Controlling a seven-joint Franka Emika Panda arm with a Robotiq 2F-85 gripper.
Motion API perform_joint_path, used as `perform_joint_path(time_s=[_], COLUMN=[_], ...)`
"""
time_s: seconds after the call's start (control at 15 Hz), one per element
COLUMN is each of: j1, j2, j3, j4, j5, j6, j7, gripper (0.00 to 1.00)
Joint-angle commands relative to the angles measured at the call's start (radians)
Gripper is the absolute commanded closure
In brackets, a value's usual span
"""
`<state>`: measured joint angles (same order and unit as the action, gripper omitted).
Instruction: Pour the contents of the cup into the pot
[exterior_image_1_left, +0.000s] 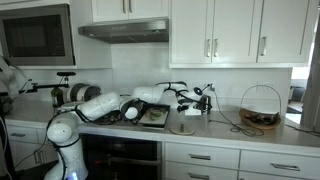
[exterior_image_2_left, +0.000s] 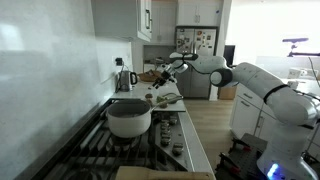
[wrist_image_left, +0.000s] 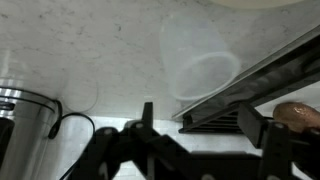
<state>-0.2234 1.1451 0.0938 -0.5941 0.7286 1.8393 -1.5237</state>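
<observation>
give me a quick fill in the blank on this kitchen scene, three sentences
1. The gripper is ____ and holds nothing.
2. The pot sits on the ____.
3. In the wrist view the clear cup rests on the ____, ahead of the gripper.
Missing words: open; stove; counter.

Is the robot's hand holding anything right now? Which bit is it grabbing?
Nothing is held. The gripper has its jaws open with only counter and the end of a black slotted object showing between them. The clear cup sits apart, beyond the fingertips.
</observation>
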Motion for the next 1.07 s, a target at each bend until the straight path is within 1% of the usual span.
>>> perform_joint_path(time_s=[0.0, 0.07, 0.6, 1.0], j1=[0.006, 0.006, 0.004, -0.013], j2=[0.011, 0.01, -0.001, -0.06], j3=[0.0, -0.001, -0.001, 0.002], j4=[0.042, 0.044, 0.05, 0.056], j5=[0.0, 0.0, 0.0, -0.001], j6=[0.005, 0.005, -0.006, -0.088], j7=[0.038, 0.039, 0.047, 0.091], gripper=[0.05, 0.08, 0.06, 0.0])
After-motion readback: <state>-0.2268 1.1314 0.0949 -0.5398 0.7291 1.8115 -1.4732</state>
